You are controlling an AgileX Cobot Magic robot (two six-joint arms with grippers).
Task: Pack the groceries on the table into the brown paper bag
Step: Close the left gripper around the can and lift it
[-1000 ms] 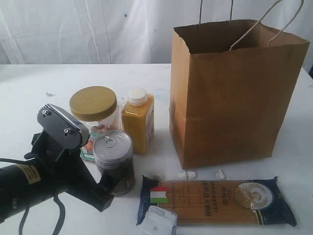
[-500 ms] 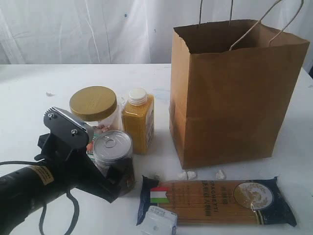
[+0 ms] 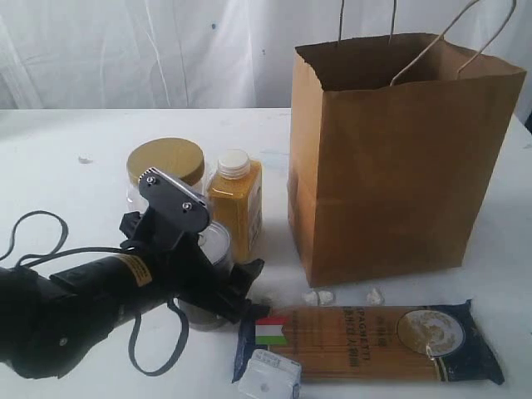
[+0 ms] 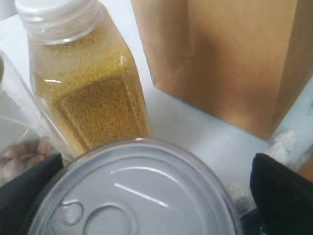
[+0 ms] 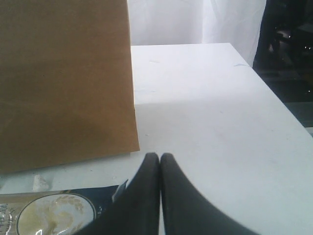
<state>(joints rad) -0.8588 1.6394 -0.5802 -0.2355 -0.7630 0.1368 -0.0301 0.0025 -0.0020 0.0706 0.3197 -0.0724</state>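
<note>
My left gripper [image 3: 218, 270] stands open around the dark pull-tab can [image 3: 218, 239], one finger on each side, and hides most of it. In the left wrist view the can's silver lid [image 4: 137, 191] fills the space between the black fingers [image 4: 281, 191], with a small gap at the rim. Just behind the can are the yellow bottle [image 3: 235, 208] and the gold-lidded jar [image 3: 166, 162]. The spaghetti packet [image 3: 374, 341] and a small white box [image 3: 268, 378] lie in front. The brown paper bag [image 3: 399, 158] stands open on the table [image 3: 66, 133]. My right gripper [image 5: 160, 155] is shut and empty, low beside the bag [image 5: 63, 78].
White crumbs [image 3: 320, 296] lie between the bag and the spaghetti packet. A black cable [image 3: 33, 229] loops from the left arm onto the table. The table's right edge [image 5: 288, 115] borders a dark area. A white curtain hangs behind.
My left arm has swung right and forward, and its open fingers now straddle the can, covering most of it and the jar's lower part. The jar has shifted a little back and to the right, and the can slightly right.
</note>
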